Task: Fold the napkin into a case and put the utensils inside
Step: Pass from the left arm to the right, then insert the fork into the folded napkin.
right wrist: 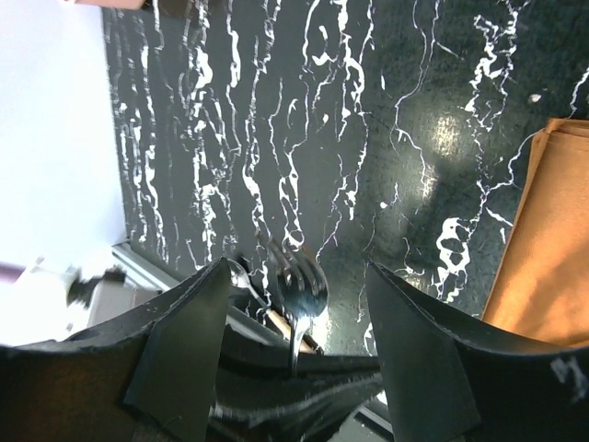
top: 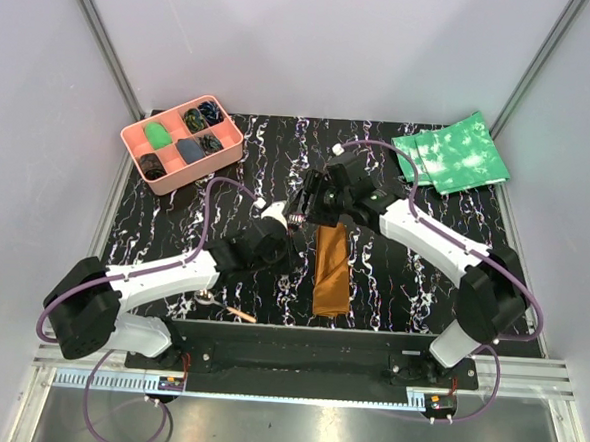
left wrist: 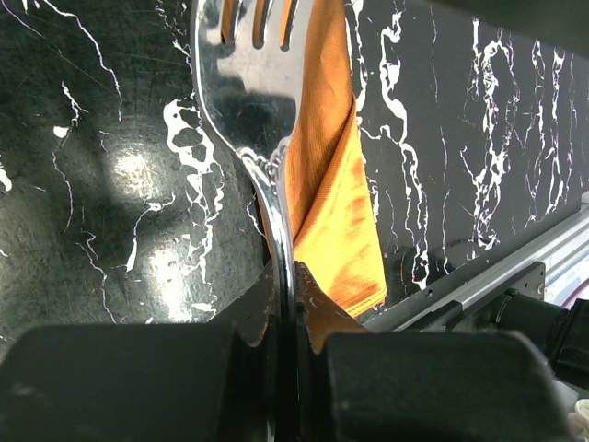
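Note:
The napkin (top: pixel 332 273) lies folded into a narrow rust-brown case in the middle of the table. My left gripper (top: pixel 280 220) is shut on the handle of a silver fork (left wrist: pixel 241 101), and the left wrist view shows its jaws clamped on the stem. The fork's head hangs beside the left edge of the case (left wrist: pixel 336 184). My right gripper (top: pixel 311 200) hovers just above the case's far end, open and holding nothing; through its jaws I see the fork (right wrist: pixel 299 281). The other utensil, silver with an orange-tan handle (top: pixel 225 307), lies near the front edge.
A pink compartment tray (top: pixel 234 147) holding small items stands at the back left. Green mottled cloths (top: pixel 451 155) lie at the back right. The table's metal front rail (left wrist: pixel 515 267) runs close to the case's near end.

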Controlling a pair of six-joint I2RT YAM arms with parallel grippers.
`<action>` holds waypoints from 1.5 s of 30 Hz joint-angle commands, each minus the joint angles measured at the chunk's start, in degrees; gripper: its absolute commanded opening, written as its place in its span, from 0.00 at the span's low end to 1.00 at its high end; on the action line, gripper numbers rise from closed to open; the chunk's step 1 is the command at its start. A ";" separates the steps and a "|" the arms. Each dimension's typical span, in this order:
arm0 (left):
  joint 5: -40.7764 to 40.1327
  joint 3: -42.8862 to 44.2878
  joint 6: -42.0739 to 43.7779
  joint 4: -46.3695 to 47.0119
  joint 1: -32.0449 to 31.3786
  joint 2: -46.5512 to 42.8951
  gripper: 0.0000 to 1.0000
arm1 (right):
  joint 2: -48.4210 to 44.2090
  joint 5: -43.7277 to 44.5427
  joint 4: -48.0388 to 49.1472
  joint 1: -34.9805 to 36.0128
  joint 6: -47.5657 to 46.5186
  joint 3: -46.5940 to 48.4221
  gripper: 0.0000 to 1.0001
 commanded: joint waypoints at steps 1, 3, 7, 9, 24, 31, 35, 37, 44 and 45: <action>-2.21 3.00 -0.19 1.94 -0.77 -0.03 0.00 | 1.99 2.64 -0.25 1.36 0.67 3.58 0.70; -2.21 3.00 -0.36 1.86 -0.77 -0.03 0.00 | 2.78 2.99 -0.25 1.89 0.67 4.46 0.69; -2.21 3.00 -0.10 2.12 -0.86 0.14 0.00 | 4.10 2.55 -0.34 2.24 1.11 4.90 0.57; -2.03 3.09 -0.19 2.03 -0.86 0.40 0.00 | 3.93 3.08 -0.25 2.41 1.28 4.64 0.41; 5.41 -7.79 2.09 3.95 6.96 -14.26 0.43 | 0.85 8.44 -1.04 -4.25 -20.94 2.71 0.02; 19.76 -10.71 -1.15 23.02 3.64 -0.67 0.08 | 1.20 11.43 1.49 -8.92 -30.17 -0.27 0.00; 24.24 -8.51 -2.73 31.37 0.03 8.65 0.06 | 1.90 10.55 4.58 -10.94 -32.10 -2.30 0.00; 25.04 -7.55 -2.82 32.53 -1.72 12.17 0.05 | 2.25 10.90 5.89 -11.38 -33.77 -2.83 0.00; 25.83 -7.63 -4.14 35.08 -3.14 16.75 0.04 | 3.83 10.03 8.09 -11.56 -35.63 -3.45 0.00; 25.74 -7.72 -4.14 34.99 -3.23 17.02 0.04 | 4.10 9.85 8.27 -11.56 -35.54 -3.53 0.00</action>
